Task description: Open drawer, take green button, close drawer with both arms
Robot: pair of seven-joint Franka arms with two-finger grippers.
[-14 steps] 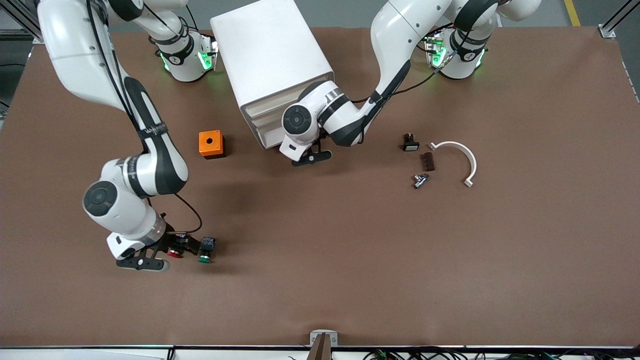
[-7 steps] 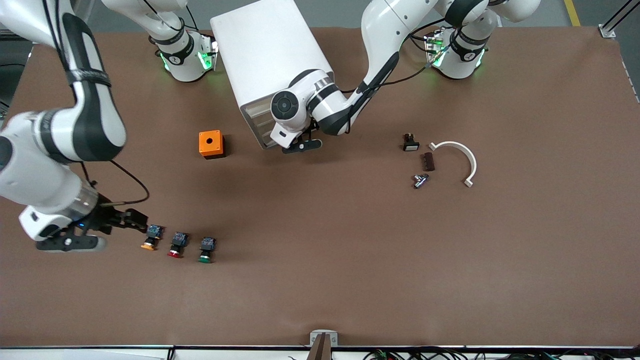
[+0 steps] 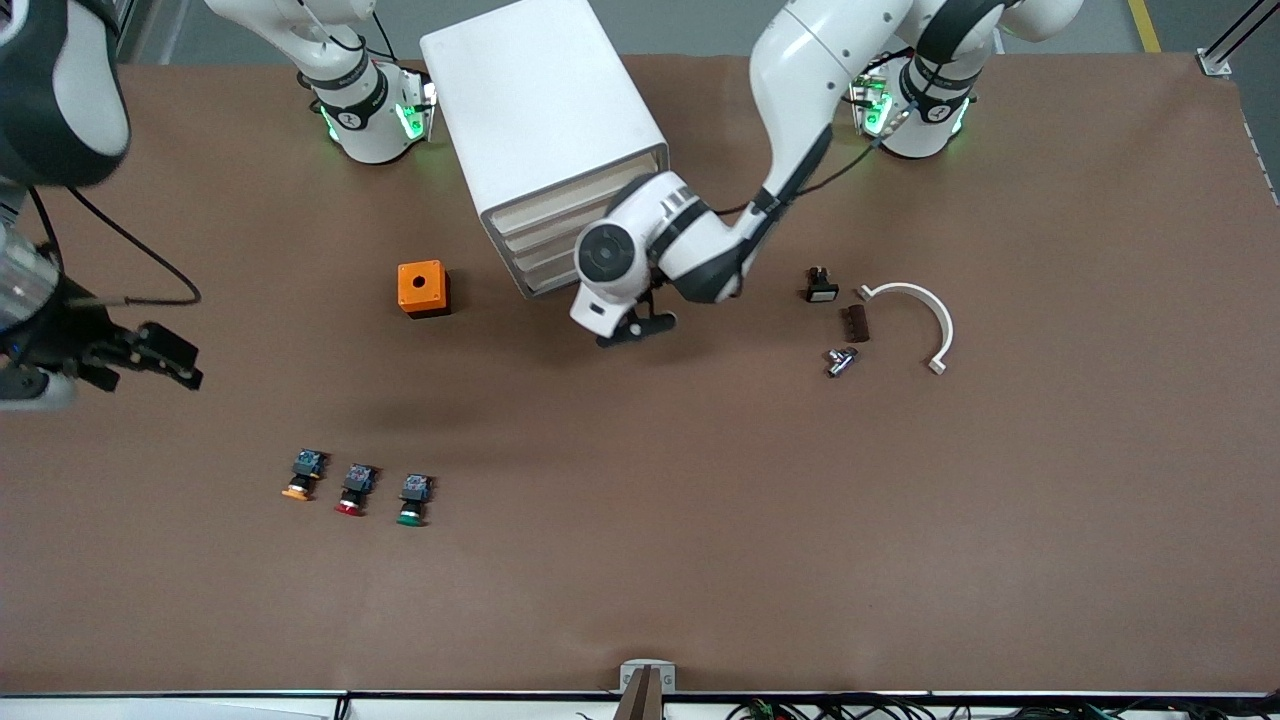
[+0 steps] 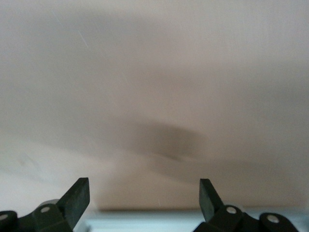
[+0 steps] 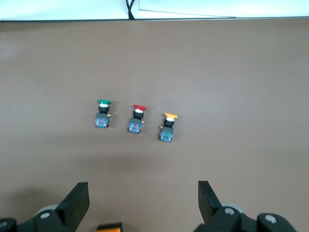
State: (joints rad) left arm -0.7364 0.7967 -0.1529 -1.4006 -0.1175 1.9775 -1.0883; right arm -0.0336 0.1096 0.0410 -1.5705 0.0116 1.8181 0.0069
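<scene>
A: Where's the green-capped button (image 3: 411,500)? It sits out on the table, well nearer the front camera than the cabinet (image 3: 545,140), last in a row of three beside the red-capped button (image 3: 352,490) and the orange-capped button (image 3: 302,475).

B: So the take looks done. The right gripper (image 3: 150,357) hangs in the air over the right arm's end of the table, fingers spread, nothing between them. Its wrist view looks down on all three buttons, the green-capped one at (image 5: 103,113).

A: And the left gripper (image 3: 636,325)? It's right in front of the cabinet's stacked fronts, low near the table. In its wrist view the fingers (image 4: 77,195) stand wide apart, empty, with only a pale blurred surface ahead.

B: The drawer (image 3: 545,262), open or closed?

A: Hard to call; the arm covers part of the fronts, and none juts out clearly. My read: the closing is the stage in hand, either finishing or just finished.
</scene>
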